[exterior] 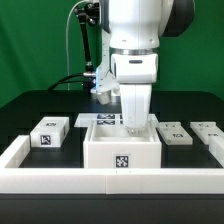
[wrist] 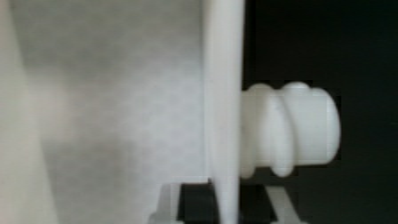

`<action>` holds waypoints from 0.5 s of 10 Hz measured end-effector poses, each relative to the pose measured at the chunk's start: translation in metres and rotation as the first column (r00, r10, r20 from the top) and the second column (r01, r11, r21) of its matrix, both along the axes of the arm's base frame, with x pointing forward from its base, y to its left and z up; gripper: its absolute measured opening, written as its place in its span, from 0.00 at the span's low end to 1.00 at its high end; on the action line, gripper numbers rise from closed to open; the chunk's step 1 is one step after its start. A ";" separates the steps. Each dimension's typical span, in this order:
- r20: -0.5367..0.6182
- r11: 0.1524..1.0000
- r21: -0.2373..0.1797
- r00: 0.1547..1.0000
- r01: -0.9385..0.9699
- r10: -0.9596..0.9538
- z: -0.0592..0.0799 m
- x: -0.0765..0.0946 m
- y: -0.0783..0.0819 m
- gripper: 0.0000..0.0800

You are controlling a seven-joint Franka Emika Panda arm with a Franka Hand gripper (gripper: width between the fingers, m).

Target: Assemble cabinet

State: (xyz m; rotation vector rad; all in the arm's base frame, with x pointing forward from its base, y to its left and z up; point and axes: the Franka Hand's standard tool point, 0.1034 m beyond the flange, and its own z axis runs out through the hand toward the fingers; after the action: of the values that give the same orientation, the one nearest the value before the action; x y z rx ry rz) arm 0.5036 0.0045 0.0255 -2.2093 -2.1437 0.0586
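The cabinet (exterior: 100, 150), a large open-topped white box with a square tag on its front, stands at the front middle of the black table. My gripper (exterior: 135, 118) reaches down from above to the box's far rim, right of its middle. In the wrist view a thin white wall (wrist: 222, 90) of the cabinet runs straight between my fingertips (wrist: 196, 205), and the gripper (wrist: 228, 205) is shut on it. A ridged white knob (wrist: 294, 130) sticks out from one side of that wall. The other side is a broad white face (wrist: 98, 110).
One small white tagged block (exterior: 50, 132) lies at the exterior view's left of the cabinet and two blocks (exterior: 175, 132) (exterior: 208, 130) at its right. The marker board (exterior: 105, 118) lies behind the box. A low white rail (exterior: 110, 180) edges the table's front and sides.
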 end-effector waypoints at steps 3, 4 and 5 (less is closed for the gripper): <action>0.010 1.000 0.006 1.000 -0.005 0.005 0.000 0.008 0.004 0.05; 0.010 1.000 0.006 1.000 -0.005 0.005 0.000 0.008 0.004 0.05; 0.011 1.000 0.006 1.000 -0.004 0.004 0.000 0.008 0.006 0.05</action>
State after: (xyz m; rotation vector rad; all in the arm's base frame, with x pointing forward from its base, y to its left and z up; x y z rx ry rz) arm 0.5114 0.0104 0.0252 -2.2072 -2.1508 0.0405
